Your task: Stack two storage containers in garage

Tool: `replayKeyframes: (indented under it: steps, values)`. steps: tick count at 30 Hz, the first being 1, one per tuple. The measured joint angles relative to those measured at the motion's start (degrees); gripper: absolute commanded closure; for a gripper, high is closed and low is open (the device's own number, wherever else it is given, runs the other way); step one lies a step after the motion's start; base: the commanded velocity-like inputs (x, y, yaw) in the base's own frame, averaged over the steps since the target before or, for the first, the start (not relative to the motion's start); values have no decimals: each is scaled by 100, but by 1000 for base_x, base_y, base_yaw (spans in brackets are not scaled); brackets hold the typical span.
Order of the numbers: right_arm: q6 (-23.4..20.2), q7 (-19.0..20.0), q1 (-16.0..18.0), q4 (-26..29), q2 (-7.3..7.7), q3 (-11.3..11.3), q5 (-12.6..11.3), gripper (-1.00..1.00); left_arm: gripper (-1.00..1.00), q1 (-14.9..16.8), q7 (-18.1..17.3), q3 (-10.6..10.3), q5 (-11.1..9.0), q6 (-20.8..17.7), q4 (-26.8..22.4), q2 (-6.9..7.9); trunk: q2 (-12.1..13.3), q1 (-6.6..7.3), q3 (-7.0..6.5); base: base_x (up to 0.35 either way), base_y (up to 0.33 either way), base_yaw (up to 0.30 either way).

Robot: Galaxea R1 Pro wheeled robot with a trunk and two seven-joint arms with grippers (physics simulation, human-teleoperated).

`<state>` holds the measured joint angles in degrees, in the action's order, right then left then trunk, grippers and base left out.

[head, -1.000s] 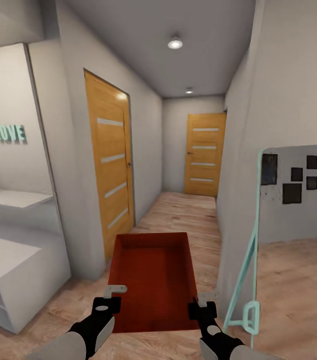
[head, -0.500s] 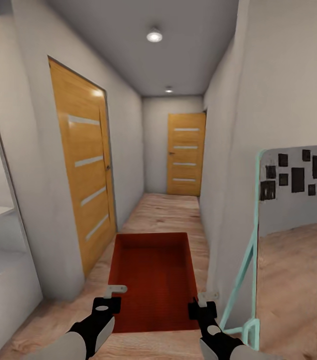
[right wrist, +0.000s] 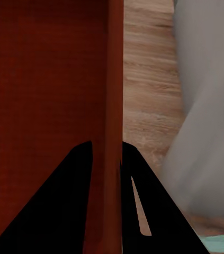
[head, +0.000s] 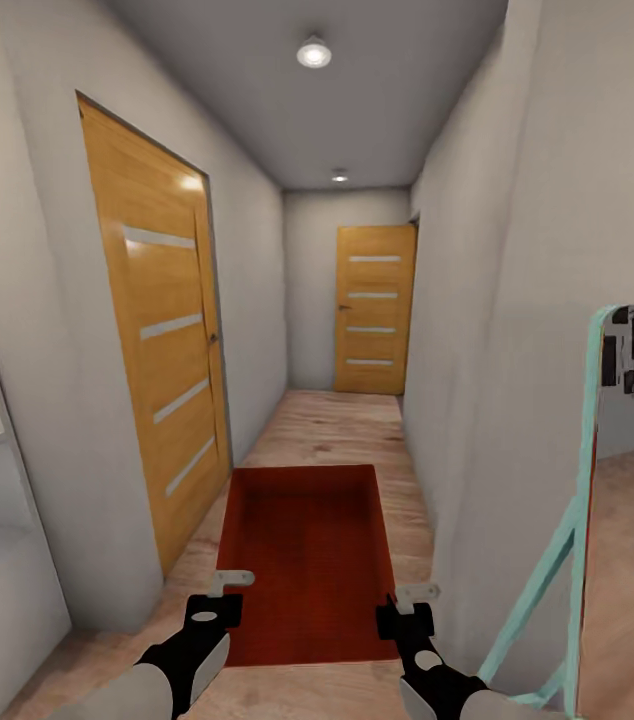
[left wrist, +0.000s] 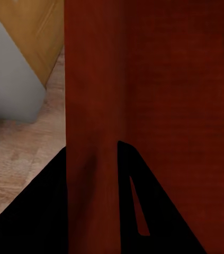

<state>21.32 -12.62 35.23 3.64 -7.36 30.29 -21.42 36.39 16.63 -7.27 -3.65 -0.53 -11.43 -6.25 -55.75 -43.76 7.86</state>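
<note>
Pale wood-plank floor [head: 347, 425]; teal-framed mirror [head: 567, 540] standing on it

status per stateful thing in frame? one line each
storage container: open-top, empty, carried level by both side walls
left gripper: shut on the container's left wall
right gripper: shut on the container's right wall
side door: closed
far door: closed
ceiling light: on

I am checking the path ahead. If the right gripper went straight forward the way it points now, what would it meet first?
The right gripper is clamped on the storage container's side wall, so that wall lies ahead. Beyond it, probably the hallway's wood floor; depth is unclear.
</note>
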Motion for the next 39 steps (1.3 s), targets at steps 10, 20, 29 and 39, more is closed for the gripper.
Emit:
replayKeyframes:
  steps: [10,20,29,39]
  values:
    - [1,-12,0,0,-8,1,2,100,100,0,-14,1,2,0,-4,9,0,0,0,321,104,0]
    - [6,-16,0,0,-10,1,0,100,100,0,-15,1,6,0,-8,10,0,0,0,321,104,-11]
    - [6,-16,-1,1,-8,2,0,100,100,1,-15,-3,0,0,-6,9,0,0,0,321,104,-239]
    - [-3,-13,0,4,-3,-13,26,100,100,0,-9,-3,-6,0,-3,5,0,0,0,321,104,-200]
